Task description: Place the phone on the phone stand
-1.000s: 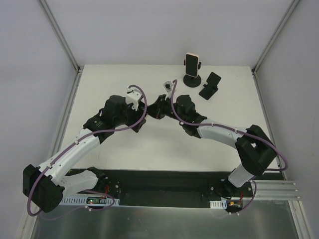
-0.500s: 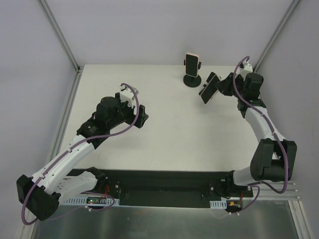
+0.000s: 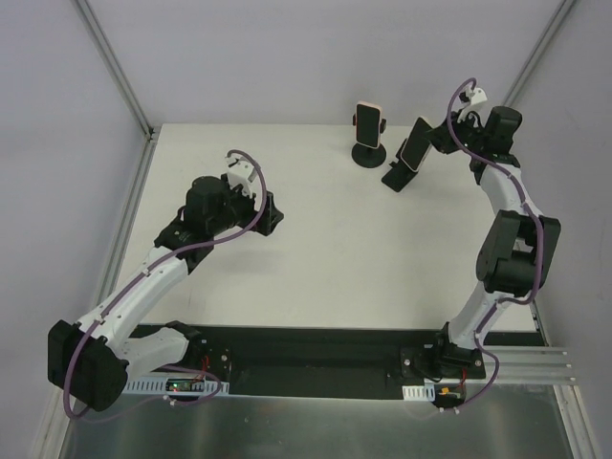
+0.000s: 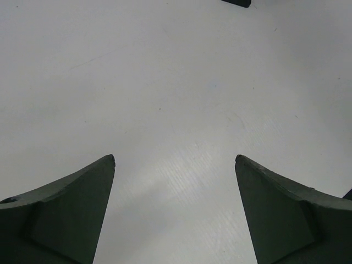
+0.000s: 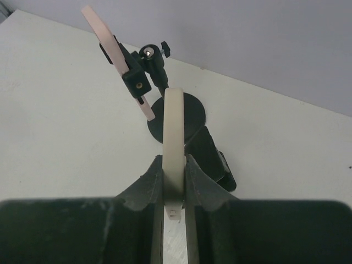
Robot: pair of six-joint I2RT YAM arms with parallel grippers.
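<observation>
My right gripper (image 3: 427, 145) is shut on a cream-cased phone (image 3: 415, 143) and holds it tilted just above the black folding phone stand (image 3: 397, 176) at the back right. In the right wrist view the phone (image 5: 175, 126) stands edge-on between my fingers (image 5: 149, 179), with the black stand (image 5: 212, 157) right behind and below it. My left gripper (image 3: 273, 217) is open and empty over bare table at centre left; its wrist view shows the jaws wide apart around the gripper's midpoint (image 4: 175, 159).
A second, pink-edged phone (image 3: 368, 119) sits clamped on a round-based stand (image 3: 368, 153), just left of the black stand; it also shows in the right wrist view (image 5: 107, 41). The table's back edge and right corner post lie close behind my right gripper.
My right arm swung from the table's middle to the back right, then raised the phone a little over the black stand. My left arm barely moved.
</observation>
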